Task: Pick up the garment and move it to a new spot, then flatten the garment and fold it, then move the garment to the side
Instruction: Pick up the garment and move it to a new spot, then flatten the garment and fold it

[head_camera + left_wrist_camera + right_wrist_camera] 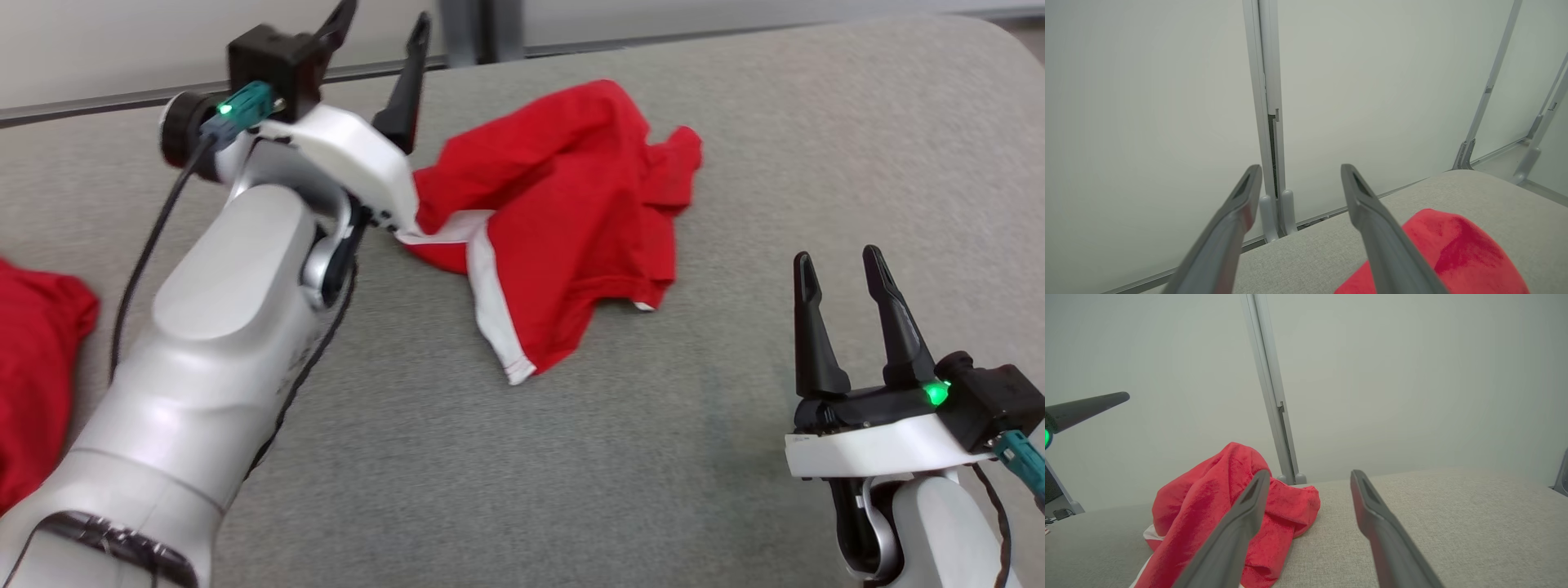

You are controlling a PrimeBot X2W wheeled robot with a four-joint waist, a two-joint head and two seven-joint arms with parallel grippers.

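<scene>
Across the upper centre of the head view, the red garment (pixel 563 212) lies crumpled in a loose heap on the grey padded table (pixel 653 457). One white-edged flap (pixel 490 302) trails toward the lower middle of the frame. The left gripper (pixel 384 18) hangs at the upper left with its two fingers spread and nothing between them, its wrist casing overlapping the heap's left edge in the frame. The left wrist view shows the same empty gap. The right gripper (pixel 838 257) sits at the lower right, well apart from the garment, fingers likewise spread and empty. Another red cloth (pixel 33 367) lies at the left edge. The garment looks light, thin and limp, so it will probably sag and drag rather than hold a shape, and bunch further if pinched mid-heap. The white-trimmed hem or an outer corner seems the better hold, since a single layer can be pinched there and drawn out flat.
</scene>
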